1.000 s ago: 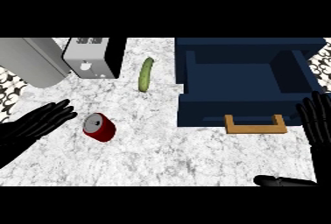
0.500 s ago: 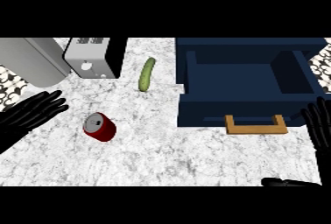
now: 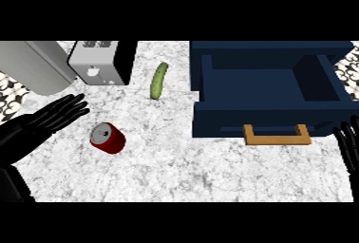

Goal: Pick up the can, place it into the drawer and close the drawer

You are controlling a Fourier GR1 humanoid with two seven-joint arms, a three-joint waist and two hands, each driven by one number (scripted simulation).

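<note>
Well, my left hand [image 3: 54,116] is at the counter's left edge, fingers straight and spread, holding nothing, with the fingertips just beside the can [image 3: 108,138] but not touching it as far as I can see. The can stands upright on the counter [image 3: 182,171], toward the left, silver end facing up. I judge this to be the reach: the pick-up is not yet done. The next move calls for bringing the palm over the can and curling the fingers round its red body, taking care that it does not tip over. My right hand [image 3: 348,144] shows at the counter's right edge, fingers straight, resting. The drawer [image 3: 266,118] stands open at the far right corner, well apart from the can, its wooden handle [image 3: 276,136] facing me. A cucumber [image 3: 159,80] lies between can and drawer, farther back; the carry should pass nearer than it. A toaster [image 3: 101,61] stands at the far left.
</note>
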